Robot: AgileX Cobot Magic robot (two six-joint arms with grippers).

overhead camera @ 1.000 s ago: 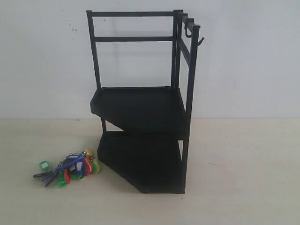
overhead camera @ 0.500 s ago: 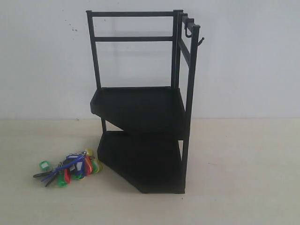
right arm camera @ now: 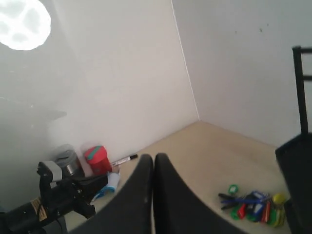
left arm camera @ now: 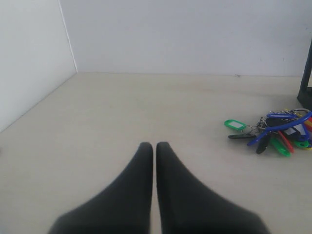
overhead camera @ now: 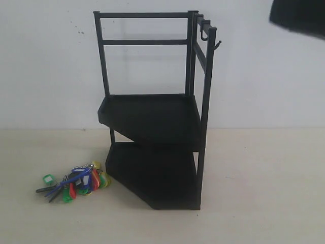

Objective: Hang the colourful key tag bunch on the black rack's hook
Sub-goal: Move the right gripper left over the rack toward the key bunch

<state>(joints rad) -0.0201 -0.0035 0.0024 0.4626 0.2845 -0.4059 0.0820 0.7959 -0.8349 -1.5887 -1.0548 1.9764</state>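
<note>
Exterior view, I log colourful key tag bunch point(overhead camera: 76, 182) lying on table point(overhead camera: 264, 193) just left of black rack point(overhead camera: 152, 122), left gripper point(left arm camera: 154, 146) fingers pressed together, empty, right gripper point(right arm camera: 153, 158) likewise.

I see a matt black metal rack point(overhead camera: 152, 117), glossy plastic tags point(overhead camera: 76, 182), a smooth pale bench point(overhead camera: 264, 193).

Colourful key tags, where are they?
In the exterior view the colourful key tag bunch lies on the table, left of the black rack.
</note>
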